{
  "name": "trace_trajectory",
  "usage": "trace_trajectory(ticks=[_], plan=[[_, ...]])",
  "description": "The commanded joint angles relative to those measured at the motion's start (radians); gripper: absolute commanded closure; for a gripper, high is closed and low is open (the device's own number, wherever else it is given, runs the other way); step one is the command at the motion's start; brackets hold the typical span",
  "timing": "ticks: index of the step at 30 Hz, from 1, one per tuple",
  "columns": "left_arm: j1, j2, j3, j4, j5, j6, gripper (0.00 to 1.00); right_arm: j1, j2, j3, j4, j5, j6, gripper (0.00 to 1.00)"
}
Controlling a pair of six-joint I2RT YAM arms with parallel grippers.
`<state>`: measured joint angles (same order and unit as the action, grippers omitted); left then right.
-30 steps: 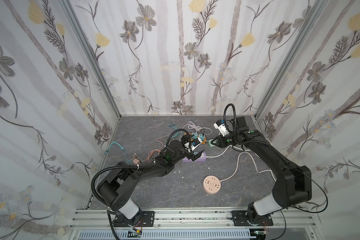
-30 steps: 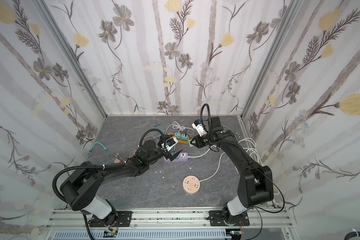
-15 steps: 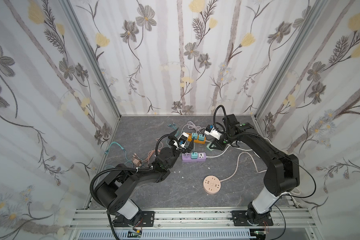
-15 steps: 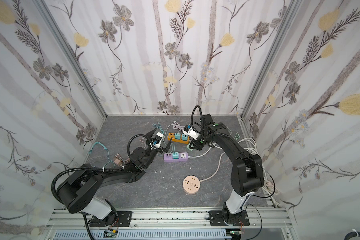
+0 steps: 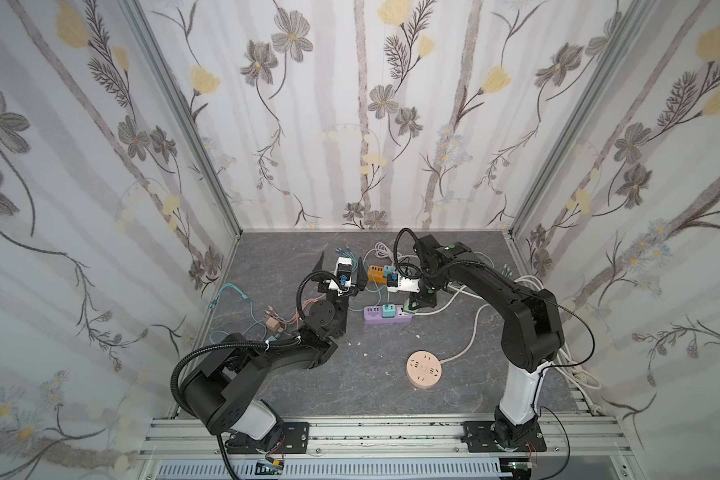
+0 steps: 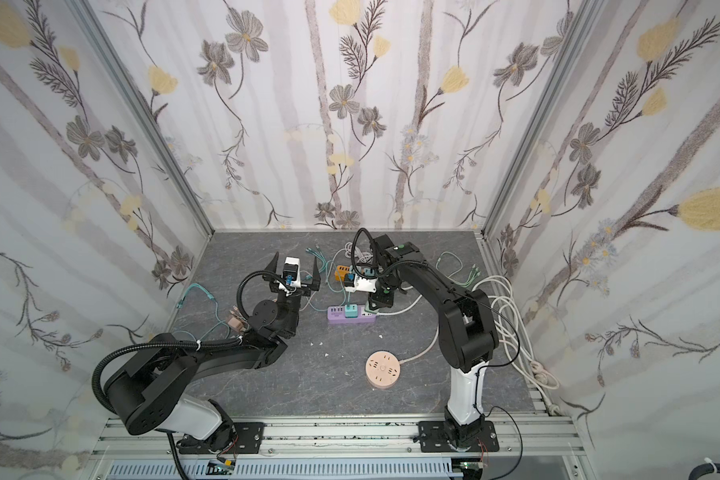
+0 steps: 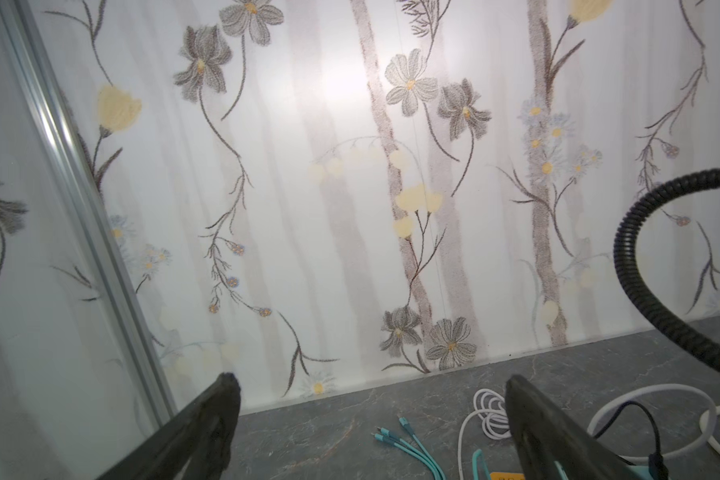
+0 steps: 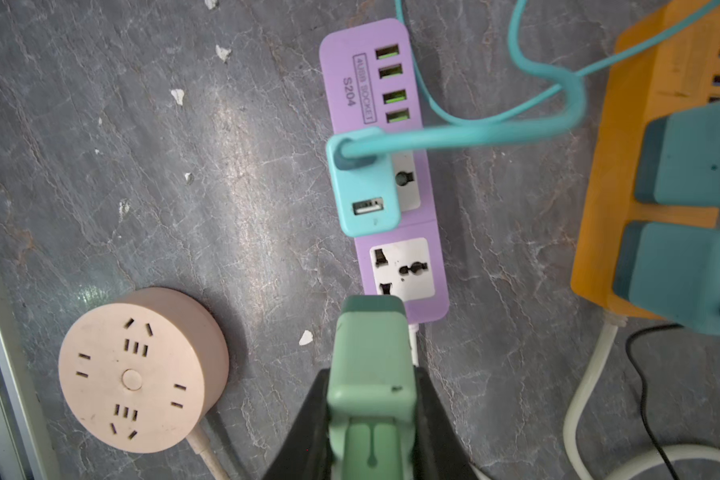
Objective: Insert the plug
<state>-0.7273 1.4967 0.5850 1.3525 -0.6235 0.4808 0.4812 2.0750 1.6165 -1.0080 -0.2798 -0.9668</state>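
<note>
The right gripper (image 8: 371, 411) pinches the green plug (image 8: 371, 345) at the near end of the purple power strip (image 8: 341, 75).
Just ahead of the plug's tip lies the free universal socket (image 8: 402, 268). The strip runs lengthwise away from the hand, and a teal adapter (image 8: 364, 191) fills the socket beyond. Whether the plug touches the strip I cannot tell. The left gripper (image 7: 371, 384), spread wide and empty, is farther off.

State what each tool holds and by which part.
Right tool grips the green plug by its two sides; left tool is open and holds nothing.
</note>
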Motion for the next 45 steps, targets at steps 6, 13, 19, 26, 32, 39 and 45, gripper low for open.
trace_trajectory(ticks=[6,13,19,26,32,39,45], plan=[[0.025,-0.140,0.004,-0.287,-0.158,-0.183,0.00,0.049,0.061,0.023,0.026,0.150,-0.150,1.00],[0.190,-0.357,0.023,-0.842,-0.127,-0.651,0.00,0.054,0.058,0.025,0.043,0.110,-0.172,1.00],[0.269,-0.450,0.040,-1.084,-0.087,-0.801,0.00,0.062,0.059,0.026,0.049,0.084,-0.183,1.00],[0.291,-0.441,0.056,-1.158,-0.071,-0.832,0.00,0.069,0.063,0.025,0.053,0.066,-0.176,1.00],[0.299,-0.415,0.070,-1.171,-0.045,-0.844,0.00,0.069,0.045,0.026,0.065,0.037,-0.168,1.00],[0.307,-0.405,0.075,-1.189,-0.043,-0.847,0.00,0.068,0.017,0.022,0.067,0.028,-0.174,1.00],[0.313,-0.398,0.075,-1.196,-0.041,-0.855,0.00,0.066,0.039,0.020,0.055,0.090,-0.187,1.00]])
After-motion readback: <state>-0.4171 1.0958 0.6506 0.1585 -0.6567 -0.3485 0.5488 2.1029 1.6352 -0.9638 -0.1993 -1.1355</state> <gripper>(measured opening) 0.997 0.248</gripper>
